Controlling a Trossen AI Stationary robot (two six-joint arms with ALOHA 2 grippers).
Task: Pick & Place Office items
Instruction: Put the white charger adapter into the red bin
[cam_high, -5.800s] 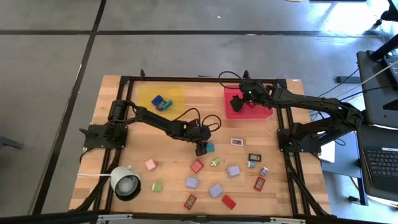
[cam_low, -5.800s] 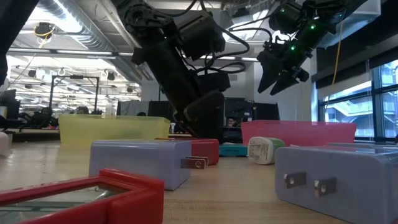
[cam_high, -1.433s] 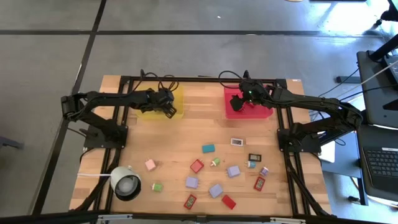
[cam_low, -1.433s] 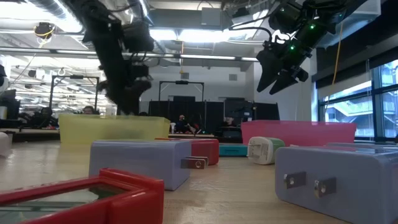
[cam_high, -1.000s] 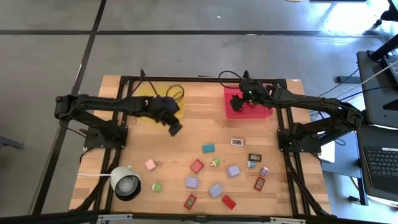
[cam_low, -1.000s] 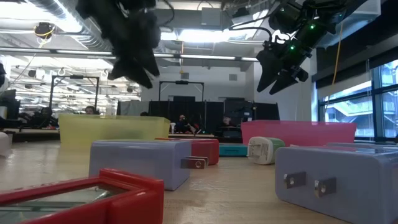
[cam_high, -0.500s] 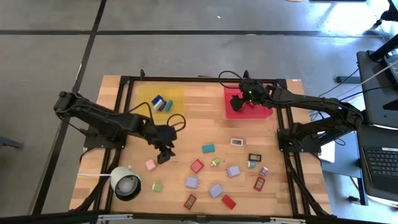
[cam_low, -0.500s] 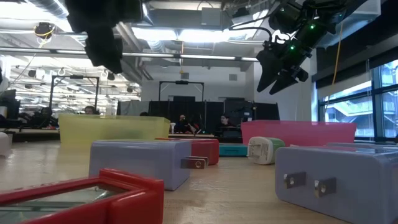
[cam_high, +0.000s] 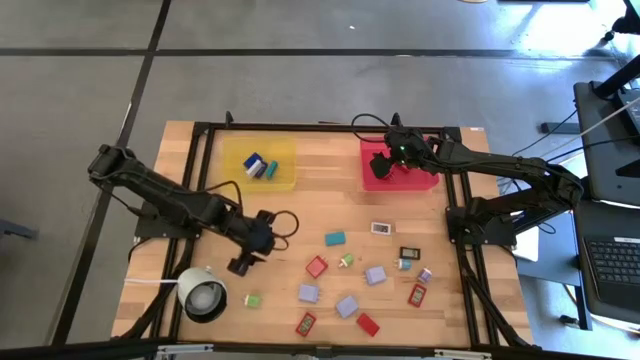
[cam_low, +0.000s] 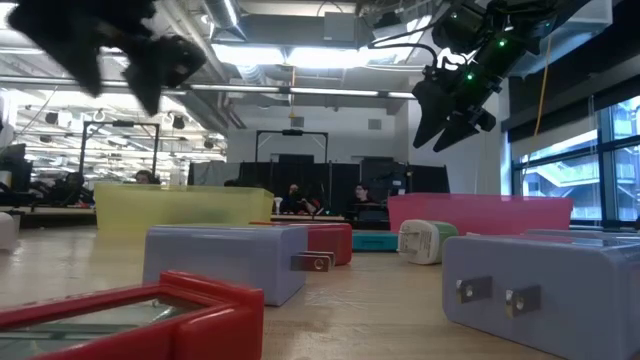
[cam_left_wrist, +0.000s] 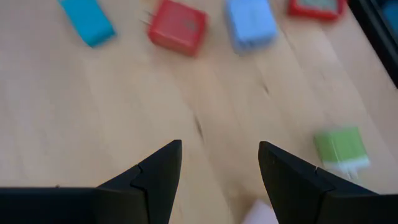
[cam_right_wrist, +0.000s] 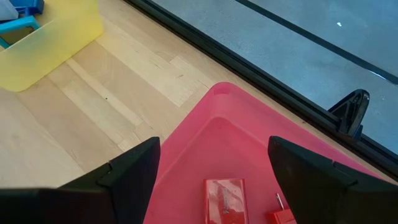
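Several small office items lie on the near half of the wooden table: a teal block (cam_high: 335, 238), a red one (cam_high: 317, 267), lilac ones (cam_high: 375, 274) and a green one (cam_high: 252, 300). My left gripper (cam_high: 240, 265) hangs open and empty above the near left area. A pale pink block (cam_left_wrist: 258, 214) peeks out just below its fingers, and the green block (cam_left_wrist: 339, 148) lies beside it. My right gripper (cam_high: 385, 165) hangs open and empty over the red tray (cam_high: 425, 180), where red items (cam_right_wrist: 225, 199) lie. The yellow tray (cam_high: 285, 165) holds blue and teal items (cam_high: 258, 166).
A white cylinder with a dark centre (cam_high: 203, 295) stands at the near left corner, close to my left gripper. A black frame (cam_high: 300, 128) runs along the table's edges. Bare wood (cam_high: 320, 195) lies between the two trays and the scattered items.
My left gripper has swung from low over the teal block toward the table's near edge and a little to the left. It has rolled about its own axis and stayed open, and it now hangs over the pink block. My right arm has kept still.
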